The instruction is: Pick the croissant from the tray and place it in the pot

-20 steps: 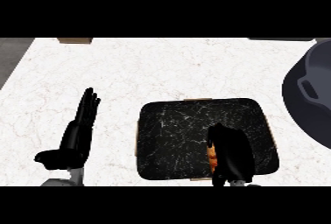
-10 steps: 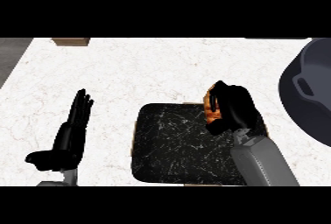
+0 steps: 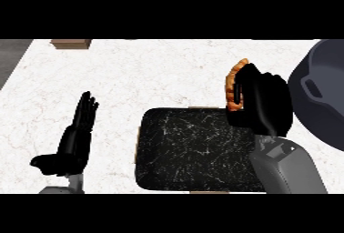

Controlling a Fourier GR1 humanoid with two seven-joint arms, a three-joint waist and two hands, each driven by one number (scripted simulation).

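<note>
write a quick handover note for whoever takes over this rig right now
Right hand: fingers curled round the croissant, held past the tray's far right corner, just left of the pot.
Left hand: open, resting at the view's left, fingers up, holding nothing.
Tray: nothing shows on it.
Done: croissant picked off the tray.
Left: carry it right, over the pot's opening, and let it go inside.

left robot hand point(image 3: 71, 142): matte black | right robot hand point(image 3: 263, 103): black | right forearm point(image 3: 290, 172): grey
</note>
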